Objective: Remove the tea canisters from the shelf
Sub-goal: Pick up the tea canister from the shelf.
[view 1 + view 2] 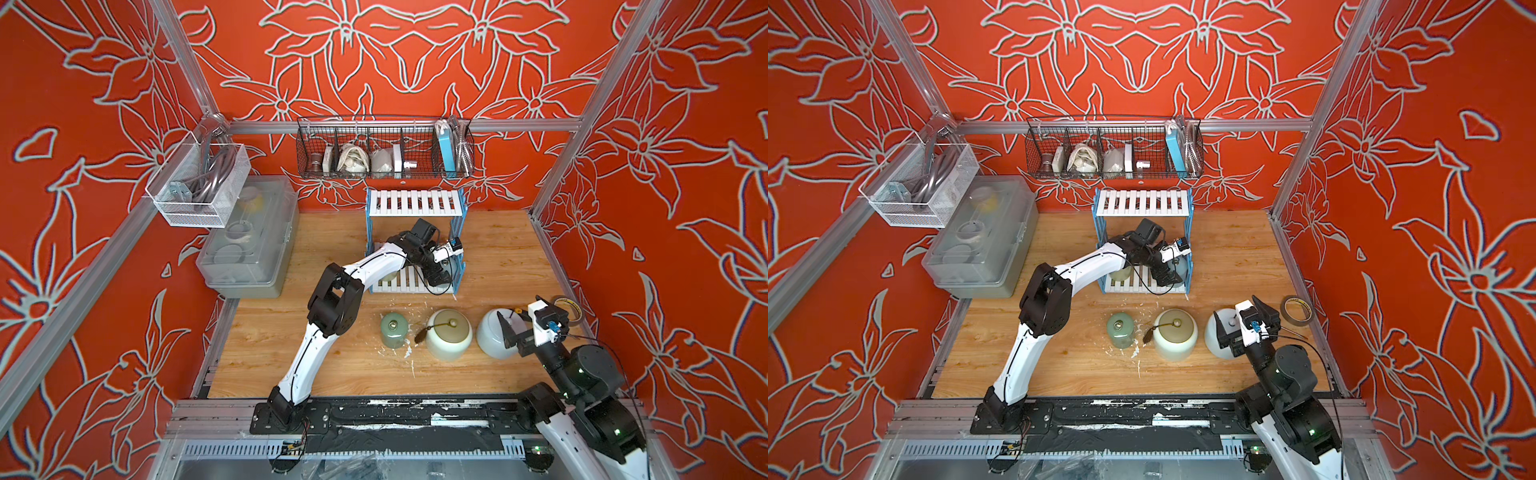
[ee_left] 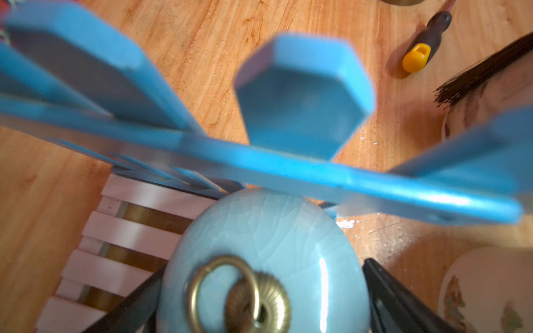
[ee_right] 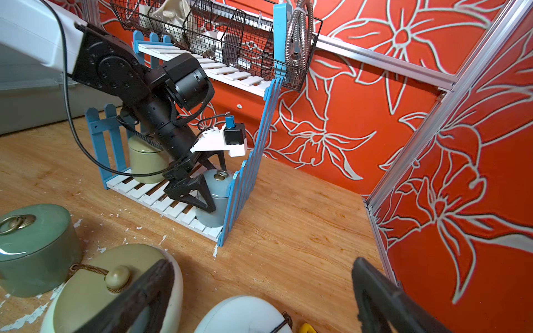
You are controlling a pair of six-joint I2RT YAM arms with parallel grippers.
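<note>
Reach under the top tier of the shelf (image 1: 415,202), angled in from the open front, the picket sides likely blocking any other way in. Left jaws spread to either side of the blue-grey canister (image 2: 265,245), down along its body below the ring lid, probably to lift jar and lid together; not seen pressing it yet. Canister upright at the right end of the bottom slats, close against the fence side. Olive canister (image 3: 144,161) at the other end, behind the left arm (image 1: 374,266). Green canister (image 1: 394,330), cream jar (image 1: 449,334) and white jar (image 1: 490,336) already down on the counter (image 1: 257,353), in a row before the shelf. Right jaws wide apart, empty, hovering over the white jar, clear of that arm's way out.
</note>
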